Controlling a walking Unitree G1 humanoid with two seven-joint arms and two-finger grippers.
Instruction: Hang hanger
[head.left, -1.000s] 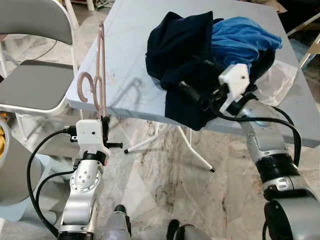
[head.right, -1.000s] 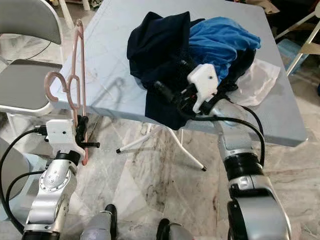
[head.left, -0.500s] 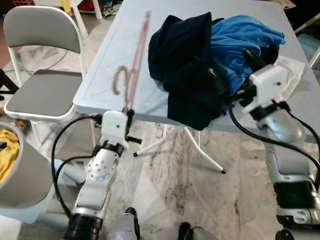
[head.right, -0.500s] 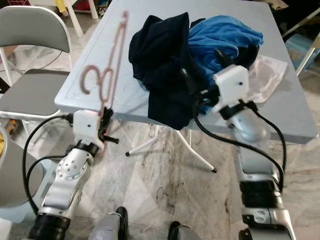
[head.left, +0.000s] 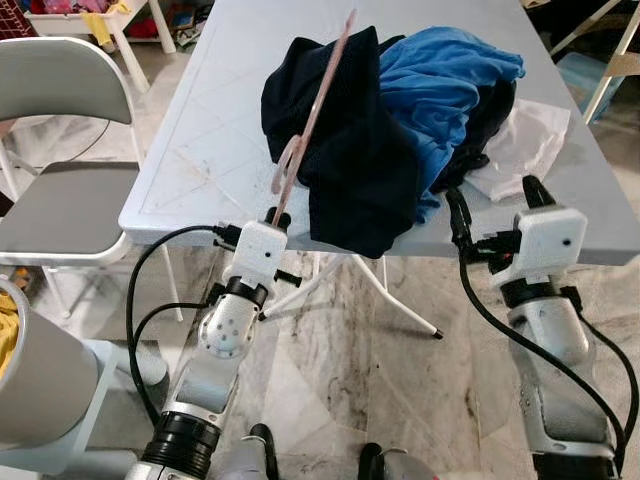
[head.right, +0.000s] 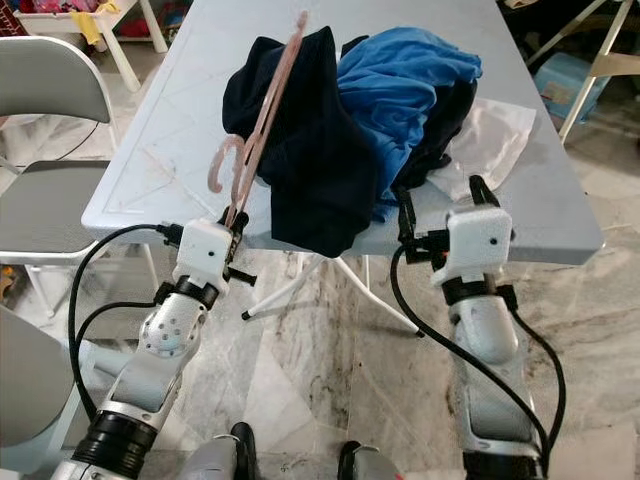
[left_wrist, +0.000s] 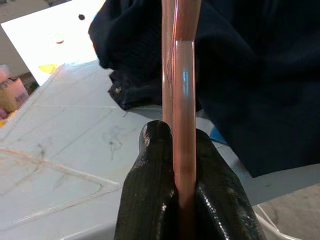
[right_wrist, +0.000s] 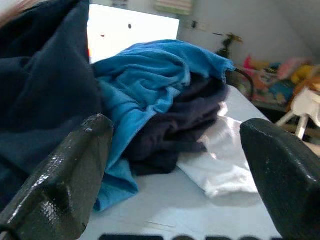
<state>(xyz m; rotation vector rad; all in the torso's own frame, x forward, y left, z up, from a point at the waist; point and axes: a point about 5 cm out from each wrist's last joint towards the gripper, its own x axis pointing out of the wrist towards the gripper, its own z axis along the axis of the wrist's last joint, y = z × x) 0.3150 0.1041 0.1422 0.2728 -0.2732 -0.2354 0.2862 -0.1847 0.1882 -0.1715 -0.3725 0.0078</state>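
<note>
A pink plastic hanger (head.left: 312, 110) leans up and away over the table, its hook (head.left: 285, 170) curling to the left. My left gripper (head.left: 272, 214) is shut on the hanger's lower end just in front of the table's near edge; the left wrist view has both black fingers (left_wrist: 150, 185) pinching the pink bar (left_wrist: 183, 100). The hanger's upper part lies across a dark navy garment (head.left: 345, 150). My right gripper (head.left: 490, 200) stands open at the table's front right edge, apart from the clothes, with nothing between its fingers (right_wrist: 65, 185).
A blue garment (head.left: 445, 80) and a white cloth (head.left: 520, 150) lie in the pile on the grey table (head.left: 200, 130). A grey folding chair (head.left: 60, 190) stands to the left. A grey basket (head.left: 25, 380) sits at lower left. Marble floor lies below.
The right gripper has pulled back out of the dark clothes to the table's front edge. The left gripper has carried the hanger rightwards and tilted it against the pile. The camera shifted too.
</note>
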